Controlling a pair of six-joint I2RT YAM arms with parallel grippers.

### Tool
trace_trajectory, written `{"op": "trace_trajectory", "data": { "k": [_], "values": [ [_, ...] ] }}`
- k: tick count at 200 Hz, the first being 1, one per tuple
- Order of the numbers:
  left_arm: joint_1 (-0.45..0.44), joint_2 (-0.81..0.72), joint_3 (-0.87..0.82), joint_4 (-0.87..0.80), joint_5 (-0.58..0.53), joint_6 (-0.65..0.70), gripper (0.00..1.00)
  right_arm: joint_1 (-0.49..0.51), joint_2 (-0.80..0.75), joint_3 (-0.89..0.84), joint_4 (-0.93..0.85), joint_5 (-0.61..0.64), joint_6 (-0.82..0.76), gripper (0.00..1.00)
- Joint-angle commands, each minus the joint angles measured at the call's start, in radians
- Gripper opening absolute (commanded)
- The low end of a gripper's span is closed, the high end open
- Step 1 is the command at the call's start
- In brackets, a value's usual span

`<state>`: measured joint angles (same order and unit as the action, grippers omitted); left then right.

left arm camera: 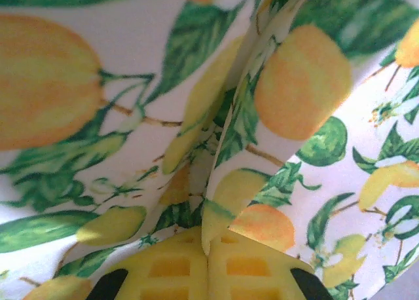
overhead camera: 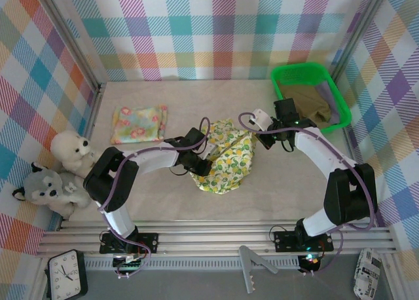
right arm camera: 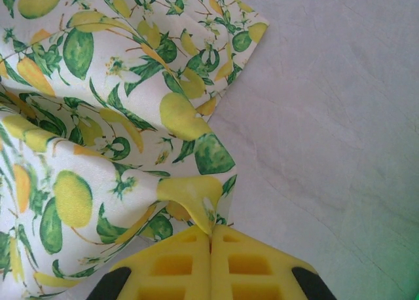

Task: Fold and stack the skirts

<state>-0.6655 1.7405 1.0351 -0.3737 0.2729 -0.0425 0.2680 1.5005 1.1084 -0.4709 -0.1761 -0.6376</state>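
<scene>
Closest to me, past the rail where the two arms are bolted, a black clock [overhead camera: 66,274] sits at the left corner. A little further in, against the left wall, two plush toys lean together: a grey one [overhead camera: 46,188] and a white one [overhead camera: 72,150] just behind it.

Mid-table is where the work is. The lemon-print skirt [overhead camera: 229,157] lies rumpled on the pale table [overhead camera: 288,182], bunched up between the two arms. The left gripper [overhead camera: 200,166] is at the skirt's left edge, and its wrist camera shows the yellow fingers [left arm camera: 170,270] pressed tight together with a fold of the lemon-print skirt [left arm camera: 294,84] pinched upright between them. The right gripper [overhead camera: 260,141] is at the skirt's upper right edge. There too the fingers [right arm camera: 252,267] are clamped flat against each other, nipping a corner of the cloth [right arm camera: 190,195] right at their tips, with bare table to the right. So both are clenched on the same garment, one on each side.

Further back on the left, a pale yellow-pink floral skirt [overhead camera: 137,124] lies folded into a neat rectangle, well apart from the lemon one.

Farthest away, in the back right corner, a green tray [overhead camera: 301,70] holds an olive-khaki skirt [overhead camera: 306,100], and a lavender-grey skirt [overhead camera: 336,108] peeks out along its right side (I can't tell how either is folded).
</scene>
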Motion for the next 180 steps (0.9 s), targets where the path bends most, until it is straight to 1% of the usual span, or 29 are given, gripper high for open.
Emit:
{"op": "trace_trajectory", "data": {
  "k": [1,9,27,45,55,72,90,101,109,129,140,161,170,180],
  "values": [
    [0.004,-0.091,-0.022,-0.016,-0.097,-0.034,0.0,-0.006,-0.067,0.027,0.016,-0.026,0.027,0.0],
    [0.013,-0.129,-0.034,-0.019,-0.122,-0.049,0.0,-0.006,-0.087,0.03,0.018,-0.026,0.039,0.0],
    [0.023,-0.222,-0.04,-0.031,-0.218,-0.079,0.0,-0.007,-0.139,0.043,0.02,-0.034,0.066,0.0],
    [0.025,-0.299,0.017,-0.087,-0.345,-0.099,0.0,-0.006,-0.18,0.081,0.009,-0.033,0.124,0.0],
    [0.026,-0.331,0.07,-0.121,-0.417,-0.102,0.0,-0.006,-0.194,0.126,-0.015,-0.037,0.172,0.0],
    [0.025,-0.369,0.183,-0.151,-0.583,-0.09,0.0,-0.004,-0.204,0.223,-0.057,-0.062,0.239,0.0],
    [0.027,-0.372,0.328,-0.153,-0.771,-0.021,0.0,-0.004,-0.205,0.335,-0.08,-0.085,0.283,0.0],
    [0.039,-0.356,0.429,-0.146,-0.842,0.032,0.0,-0.004,-0.2,0.408,-0.084,-0.079,0.304,0.0],
    [0.057,-0.343,0.497,-0.141,-0.854,0.064,0.0,-0.005,-0.193,0.461,-0.09,-0.076,0.312,0.0],
    [0.097,-0.315,0.635,-0.113,-0.809,0.131,0.0,-0.004,-0.164,0.578,-0.137,-0.114,0.299,0.0],
    [0.104,-0.289,0.704,-0.118,-0.794,0.168,0.0,-0.004,-0.148,0.619,-0.154,-0.106,0.282,0.0],
    [0.114,-0.245,0.813,-0.152,-0.76,0.196,0.0,-0.004,-0.151,0.597,-0.076,-0.001,0.291,0.0],
    [0.12,-0.237,0.836,-0.162,-0.737,0.197,0.0,-0.004,-0.156,0.581,-0.061,-0.011,0.285,0.0],
    [0.125,-0.231,0.859,-0.172,-0.715,0.197,0.0,-0.003,-0.153,0.595,-0.093,-0.039,0.281,0.0]
  ]
}}
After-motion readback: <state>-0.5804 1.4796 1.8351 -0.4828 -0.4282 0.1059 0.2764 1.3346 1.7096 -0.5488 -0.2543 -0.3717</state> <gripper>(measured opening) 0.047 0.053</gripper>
